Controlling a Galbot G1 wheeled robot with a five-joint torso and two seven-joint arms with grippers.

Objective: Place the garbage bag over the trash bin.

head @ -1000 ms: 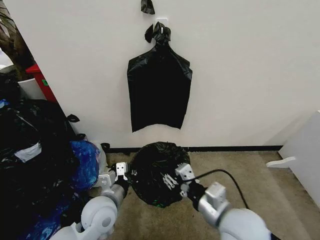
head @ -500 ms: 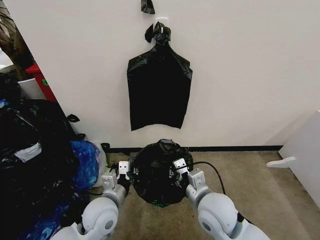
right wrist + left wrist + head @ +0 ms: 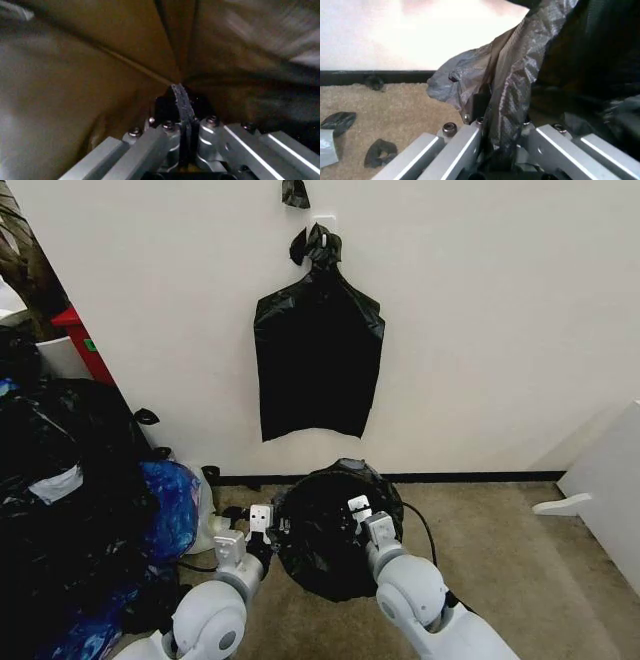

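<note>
Low in the middle of the head picture, the garbage bag (image 3: 330, 530) has shifted a little to the right since a second ago, and both arms have pulled in closer to it. The left gripper (image 3: 262, 522) pinches the bag's left edge, and the right gripper (image 3: 358, 510) pinches the inside of the bag (both squeezed tight on the thin plastic). The bag looks stretched open between them. I cannot make out the trash bin under all that black plastic.

trash bin hidden under garbage bag (image 3: 330, 525)
</note>
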